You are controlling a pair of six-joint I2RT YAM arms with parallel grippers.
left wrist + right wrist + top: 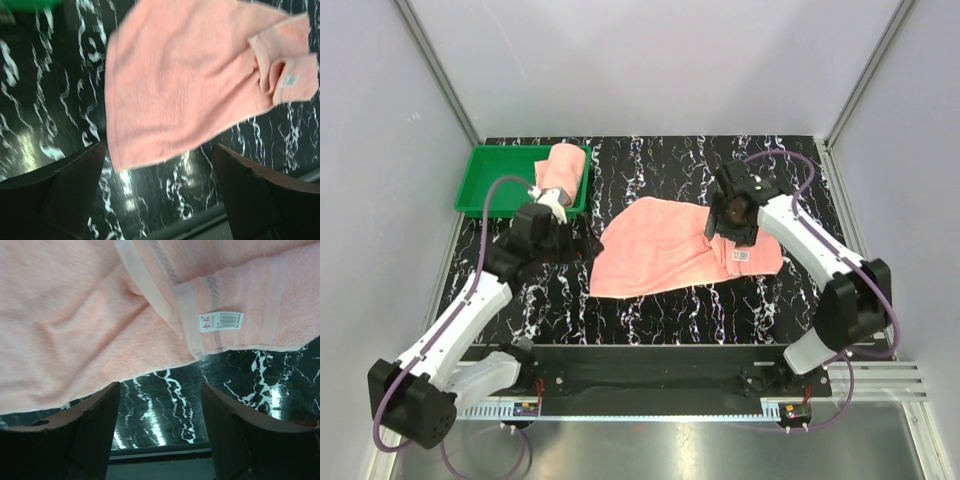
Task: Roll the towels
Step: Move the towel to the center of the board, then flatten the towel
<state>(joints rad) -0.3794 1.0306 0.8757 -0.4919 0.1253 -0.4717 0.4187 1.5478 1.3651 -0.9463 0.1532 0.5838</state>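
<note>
Blunt dark fingers point(75, 175) of the left gripper point(157, 165) fill the bottom of the left wrist view. They stand wide apart with nothing between them. Ahead of them lies the spread salmon-pink terry towel point(190, 75). Its nearest corner sits just beyond the left-hand fingertip. Its long axis runs away from the fingers toward a small white label point(289, 80) at the far end, where the hem is doubled over.

In the right wrist view, the right gripper point(160, 400) also has its fingers parted and empty. The towel's edge crosses just ahead of the tips, with the label ahead and toward the right-hand finger, beside striped, folded-back hems. The black white-veined marble-pattern table top point(280, 375) shows in the gap.

From the top view, the spread towel lies between the two grippers, with its long axis running from one to the other. The left gripper sits just off the plain short end, apart from the cloth. The right gripper hangs directly over the labelled, folded end. A rolled salmon-pink towel point(563, 168) rests in the green plastic tray point(495, 165) beyond the left gripper.

The right arm is nearer the untidy end, which probably needs flattening before a roll can start. The left arm faces the clean edge.
</note>
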